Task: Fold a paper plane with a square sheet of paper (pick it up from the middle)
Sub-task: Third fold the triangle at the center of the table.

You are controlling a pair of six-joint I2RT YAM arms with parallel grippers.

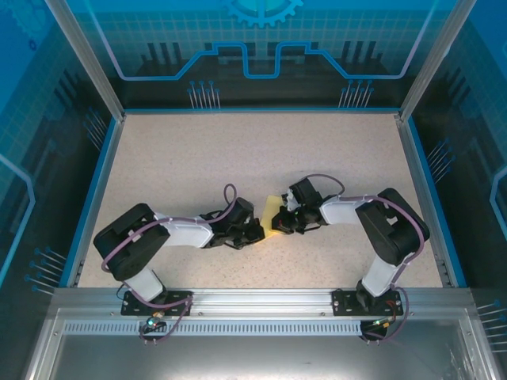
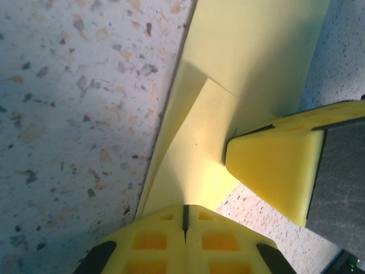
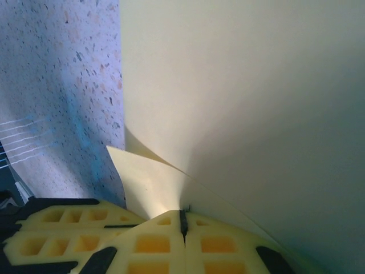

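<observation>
- Left arm [image 1: 139, 237]: glossy black joint housings alternating with smooth white link shells.
- Right arm [image 1: 388, 226]: the same black-and-white build.
- Purple cable [image 1: 230, 194]: runs along the left arm's links and loops free near the wrist.
- Other purple cable [image 1: 325, 178]: the matching loop on the right arm.
- Base plates [image 1: 156, 302]: black and flat, with short purple leads and small connectors.
- Left gripper [image 2: 185, 214]: bright yellow fingers with moulded rectangular recesses and black corner insets.
- Right gripper [image 3: 182, 220]: identical yellow gridded fingers.
</observation>
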